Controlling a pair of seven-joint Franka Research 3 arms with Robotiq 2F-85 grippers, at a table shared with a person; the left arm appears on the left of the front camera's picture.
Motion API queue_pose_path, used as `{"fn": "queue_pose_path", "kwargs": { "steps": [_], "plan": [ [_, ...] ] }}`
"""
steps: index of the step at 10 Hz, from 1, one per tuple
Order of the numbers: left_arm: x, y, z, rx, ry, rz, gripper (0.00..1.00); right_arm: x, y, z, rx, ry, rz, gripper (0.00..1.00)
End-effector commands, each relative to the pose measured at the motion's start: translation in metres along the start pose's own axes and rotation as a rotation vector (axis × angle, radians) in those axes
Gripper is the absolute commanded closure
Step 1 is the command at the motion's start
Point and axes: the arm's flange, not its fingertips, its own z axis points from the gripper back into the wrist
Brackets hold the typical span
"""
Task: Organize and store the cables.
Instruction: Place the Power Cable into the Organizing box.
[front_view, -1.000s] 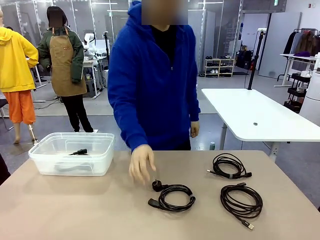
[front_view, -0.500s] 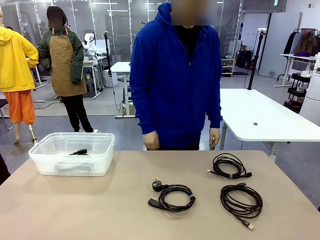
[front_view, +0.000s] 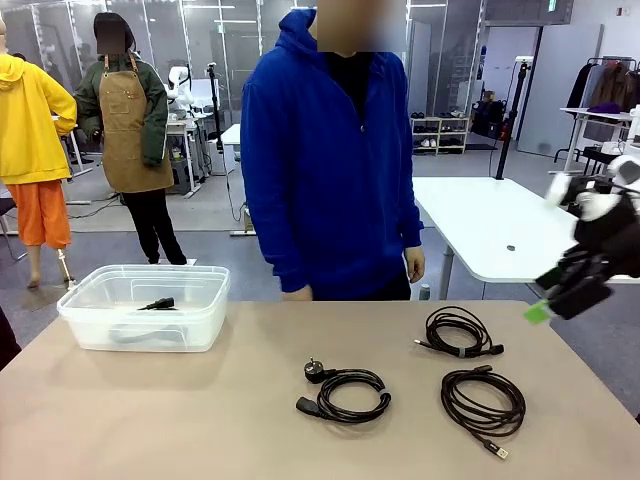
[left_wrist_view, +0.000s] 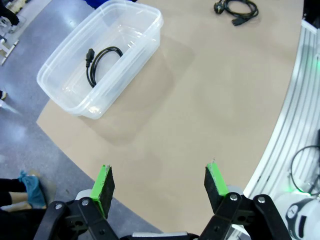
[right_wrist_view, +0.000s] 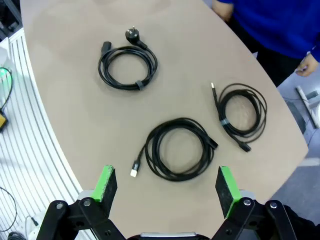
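Three coiled cables lie on the tan table: a black power cable (front_view: 345, 392) (right_wrist_view: 127, 65) with a round plug, a thin black coil (front_view: 458, 332) (right_wrist_view: 242, 115), and a dark-brown coil (front_view: 483, 400) (right_wrist_view: 177, 148). A fourth cable (front_view: 158, 303) (left_wrist_view: 102, 60) lies inside the clear plastic bin (front_view: 100, 335) (left_wrist_view: 150, 37). My right gripper (front_view: 548, 295) (right_wrist_view: 165, 185) hangs open above the table's right edge, over the dark-brown coil. My left gripper (left_wrist_view: 160, 182) is open and empty, high above the table's near left corner, short of the bin.
A person in a blue hoodie (front_view: 330, 160) stands at the table's far edge, hands at their sides; one hand (right_wrist_view: 305, 67) shows beyond the cables. A white table (front_view: 500, 230) stands behind at the right. Bare tabletop lies between bin and cables.
The person drew the hand back from the power cable and straightened up. My right arm has come into the front view from the right. The cables have not moved.
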Motion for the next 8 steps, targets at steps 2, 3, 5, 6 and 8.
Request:
{"fn": "queue_pose_path", "kwargs": {
  "steps": [2, 3, 5, 6, 8],
  "plan": [
    [-0.001, -0.002, -0.002, 0.01, -0.015, -0.003, 0.08, 0.036, 0.019, -0.045, -0.003, 0.02, -0.011, 0.0],
    [-0.001, -0.002, -0.002, 0.01, -0.015, -0.003, 0.08, 0.045, 0.032, -0.057, 0.007, 0.03, 0.016, 0.0],
    [-0.001, -0.002, -0.002, 0.01, -0.015, -0.003, 0.08, 0.058, 0.042, -0.075, -0.003, 0.062, 0.019, 0.0],
    [-0.001, -0.002, -0.002, 0.01, -0.015, -0.003, 0.08, 0.062, 0.049, -0.09, -0.026, 0.087, -0.007, 0.0],
    [-0.001, -0.002, -0.002, 0.01, -0.015, -0.003, 0.08, 0.07, 0.062, -0.13, -0.041, 0.155, -0.028, 0.0]
  ]
}}
